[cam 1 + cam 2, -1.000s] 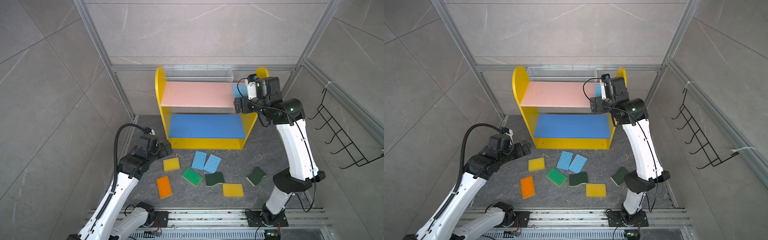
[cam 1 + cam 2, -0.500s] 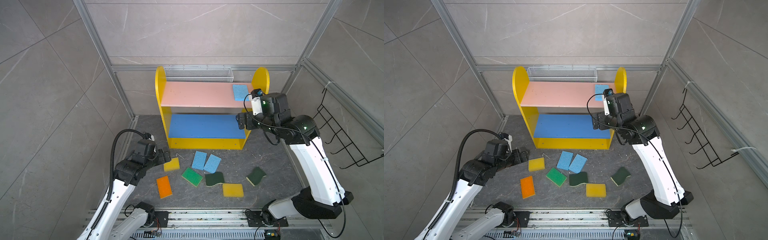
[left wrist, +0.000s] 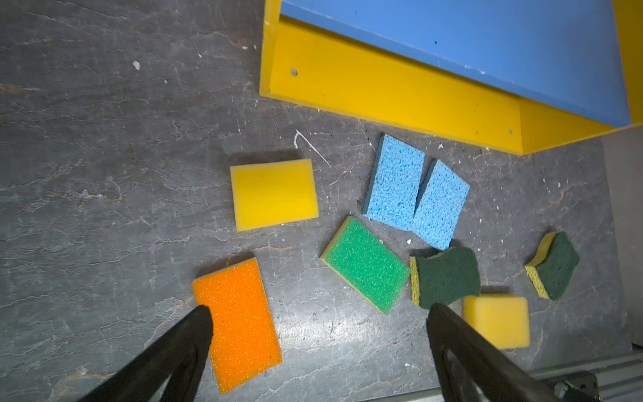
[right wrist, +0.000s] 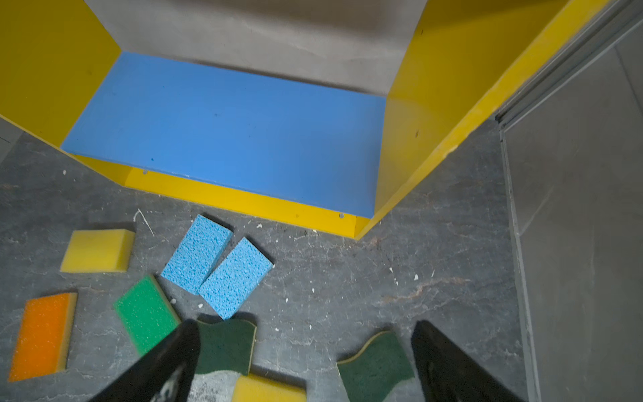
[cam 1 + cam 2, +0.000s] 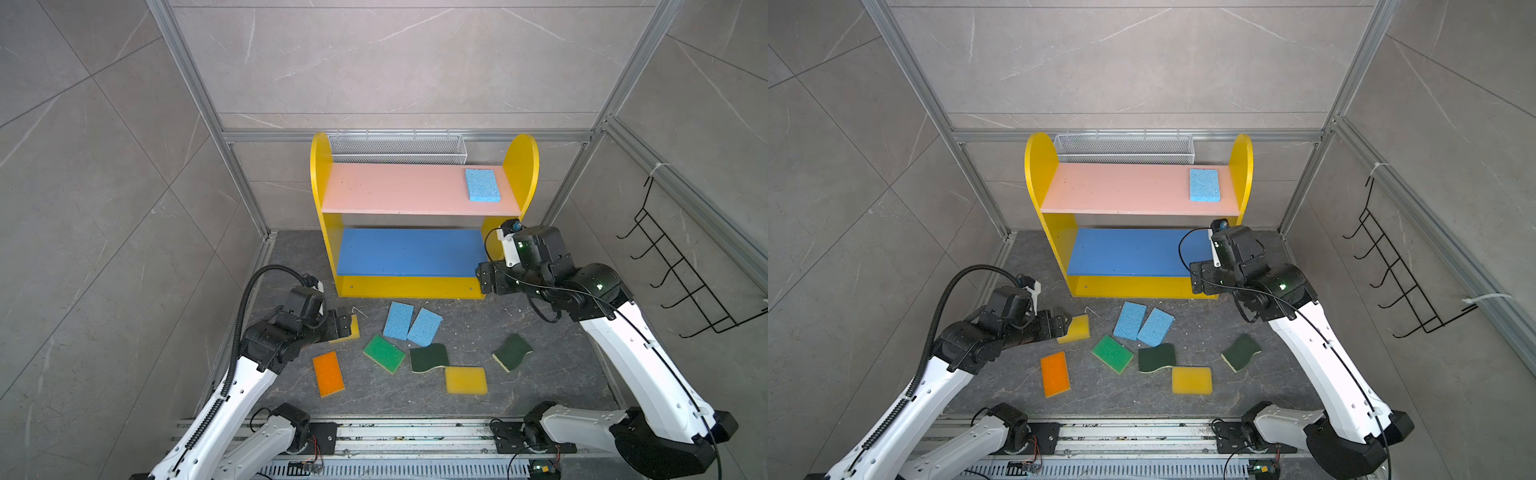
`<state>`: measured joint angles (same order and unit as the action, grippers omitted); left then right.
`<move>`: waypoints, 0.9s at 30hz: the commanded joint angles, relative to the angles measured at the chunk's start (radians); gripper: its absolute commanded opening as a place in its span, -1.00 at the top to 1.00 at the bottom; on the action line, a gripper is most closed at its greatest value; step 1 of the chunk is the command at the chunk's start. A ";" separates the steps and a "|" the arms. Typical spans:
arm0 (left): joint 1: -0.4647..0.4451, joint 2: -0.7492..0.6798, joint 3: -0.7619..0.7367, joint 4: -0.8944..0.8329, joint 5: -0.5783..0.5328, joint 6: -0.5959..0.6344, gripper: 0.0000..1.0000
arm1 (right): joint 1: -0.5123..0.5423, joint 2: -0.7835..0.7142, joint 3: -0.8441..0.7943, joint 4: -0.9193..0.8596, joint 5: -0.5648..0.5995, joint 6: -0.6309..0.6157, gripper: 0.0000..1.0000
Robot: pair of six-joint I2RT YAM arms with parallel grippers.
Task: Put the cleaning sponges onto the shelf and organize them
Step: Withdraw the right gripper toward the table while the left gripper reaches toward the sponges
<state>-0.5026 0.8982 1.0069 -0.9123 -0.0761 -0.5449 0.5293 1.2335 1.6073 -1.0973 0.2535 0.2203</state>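
1. Top views, shelf. You have the shelf [image 5: 409, 287] standing against the back wall, in front of the wire mesh basket [image 5: 397, 147]. One light blue sponge [image 5: 482, 185] lies flat at the right end of the pink top board [image 5: 395, 187], just beside the right side panel.
2. Top views, floor. Eight sponges lie in front of the shelf. From the left: orange sponge, near yellow sponge [image 5: 352, 328], bright green sponge [image 5: 383, 354], and the light blue pair [image 5: 398, 321] touching side by side. Then comes the dark-green scourer [image 5: 429, 358], just beside the far yellow sponge [image 5: 466, 380]. The second scourer [image 5: 512, 352] lies apart to the right.
3. Top views, arms. Your left gripper [image 5: 344, 323] sits over the near yellow sponge's left edge and hides part of it. Your right gripper [image 5: 484, 279] hangs before the shelf's lower right corner.
4. Left wrist. The fingers are spread wide with nothing between them. The near yellow sponge lies ahead of the tips, clear of both. One fingertip [image 3: 203, 315] overlaps the orange sponge in this view.
5. Right wrist. The jaws stand wide apart and empty. The blue middle board [image 4: 226, 139] is ahead. Both scourers show down on the floor by the tips.
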 commanded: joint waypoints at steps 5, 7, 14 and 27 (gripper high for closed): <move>-0.131 0.077 -0.022 0.040 -0.062 -0.046 -0.96 | 0.006 -0.087 -0.224 0.073 0.031 0.057 -0.93; -0.168 0.116 -0.019 0.044 -0.093 -0.052 -0.96 | 0.006 -0.096 -0.262 0.089 0.053 0.059 -0.93; -0.292 0.257 -0.012 0.110 -0.185 -0.112 -0.96 | -0.003 -0.104 -0.357 0.157 0.058 0.071 -0.99; -0.362 0.461 -0.015 0.329 -0.242 -0.156 -0.94 | -0.008 -0.187 -0.629 0.346 -0.026 0.177 -0.99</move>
<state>-0.8555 1.3102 0.9775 -0.6521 -0.2848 -0.6788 0.5274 1.0557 0.9989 -0.8242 0.2604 0.3561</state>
